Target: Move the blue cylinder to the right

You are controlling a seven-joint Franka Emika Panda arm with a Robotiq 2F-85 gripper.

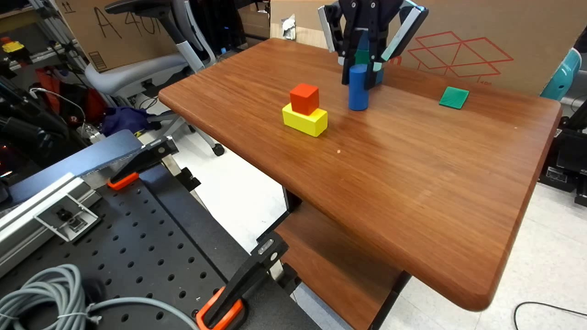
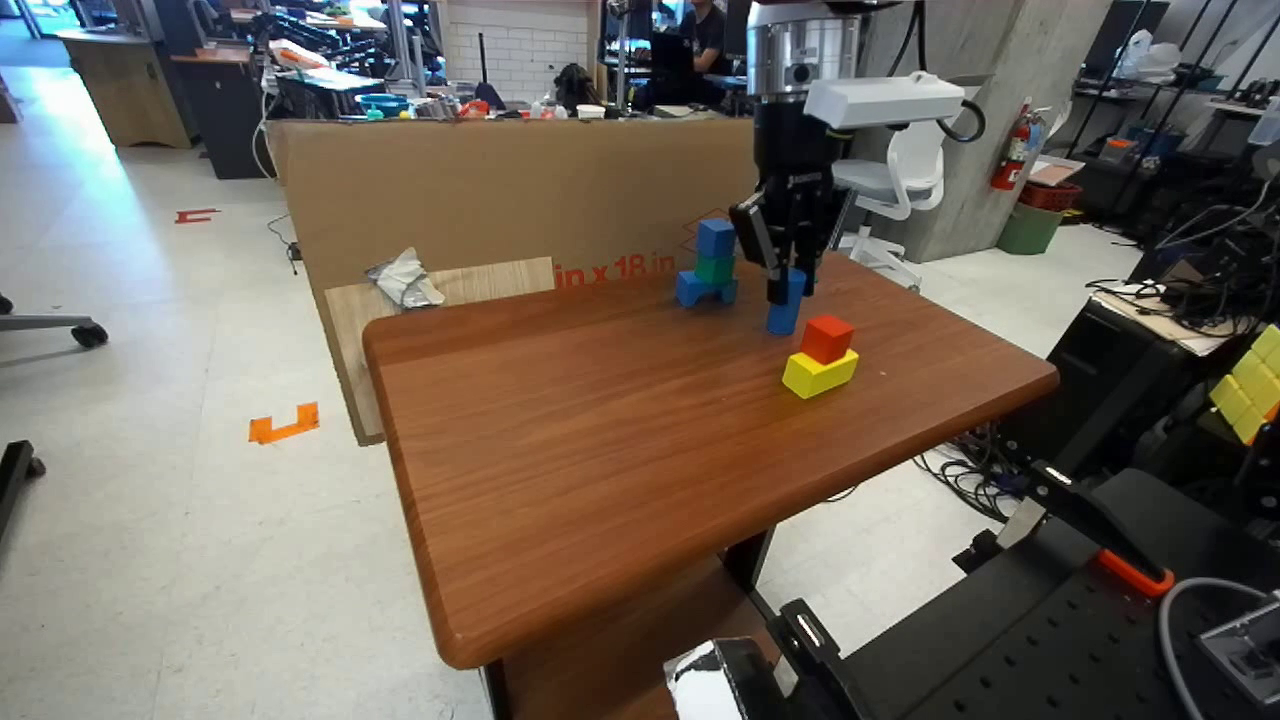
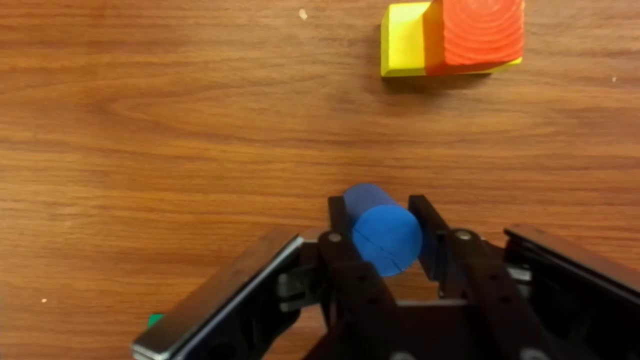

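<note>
The blue cylinder (image 1: 358, 94) stands upright between my fingertips, at or close to the tabletop; exact contact below is hard to tell. It also shows in an exterior view (image 2: 784, 315), partly hidden by a finger. In the wrist view its round top (image 3: 387, 241) fills the space between the fingers. My gripper (image 1: 359, 82) points down, its two fingers against opposite sides of the cylinder, with the lower part below the tips. The gripper also shows in an exterior view (image 2: 793, 296) and in the wrist view (image 3: 378, 215); it looks shut on the cylinder.
A red cube (image 2: 827, 339) sits on a yellow block (image 2: 810, 377) near the cylinder. A stack with a blue cube (image 2: 716, 238), green block (image 2: 714, 269) and blue arch block (image 2: 694, 288) stands behind. A flat green square (image 1: 454, 97) lies on the wooden table (image 1: 440, 183).
</note>
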